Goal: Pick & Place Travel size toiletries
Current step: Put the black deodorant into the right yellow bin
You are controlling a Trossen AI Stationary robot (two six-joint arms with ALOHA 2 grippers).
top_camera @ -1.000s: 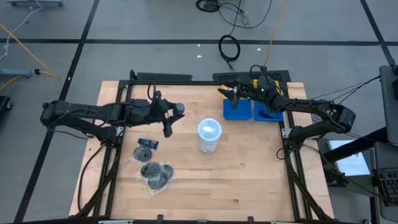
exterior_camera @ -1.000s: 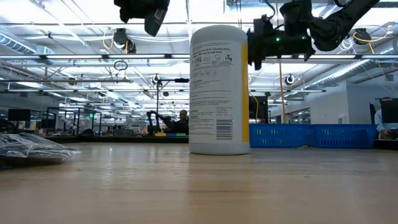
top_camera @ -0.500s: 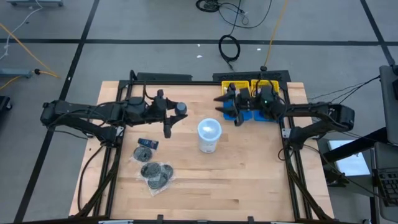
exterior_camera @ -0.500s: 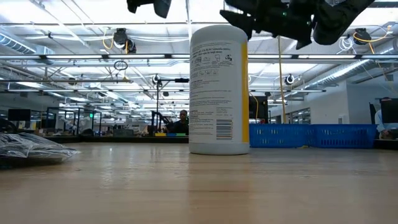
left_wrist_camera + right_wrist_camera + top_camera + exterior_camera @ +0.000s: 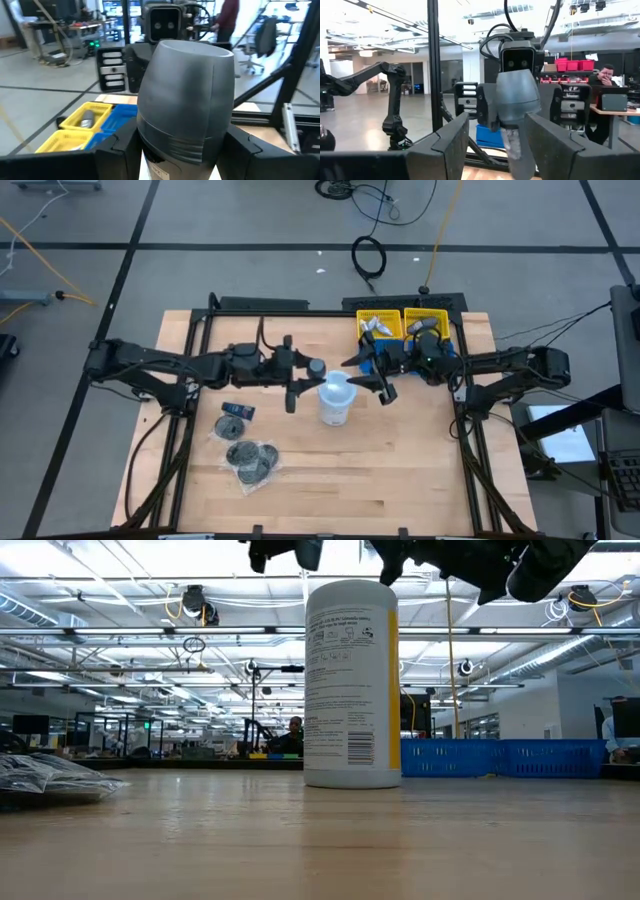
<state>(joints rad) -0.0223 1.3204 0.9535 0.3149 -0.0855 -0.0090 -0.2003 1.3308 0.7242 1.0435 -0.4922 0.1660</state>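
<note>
My left gripper [image 5: 308, 372] is shut on a dark grey mini bottle [image 5: 185, 100], up above the white tub [image 5: 336, 398]. My right gripper [image 5: 368, 376] is open and faces it from the right. Its fingers [image 5: 451, 142] stand apart before the bottle [image 5: 517, 97] without touching it. A dark tube [image 5: 237, 411] and clear-wrapped dark discs [image 5: 252, 458] lie on the table at the near left. The discs also show in the low view [image 5: 50, 775]. My left gripper pinches the grey bottle around its middle between its two fingers [image 5: 120, 152]. The fingers come level from the table's left. The bottle stands upright between them, its wide end up. It is lifted clear, above the tub.
The white tub with a pale blue lid [image 5: 351, 685] stands upright at mid-table, right under both grippers. Two yellow bins [image 5: 380, 325] holding small items sit at the far right, with a blue bin [image 5: 447, 345] beside them. Bare wood lies toward the near edge.
My left gripper has carried the grey bottle toward the table's right, to above the tub. My right gripper has left the bins, coming toward the near edge to face the bottle, and it has turned. The yellow bins now show uncovered.
</note>
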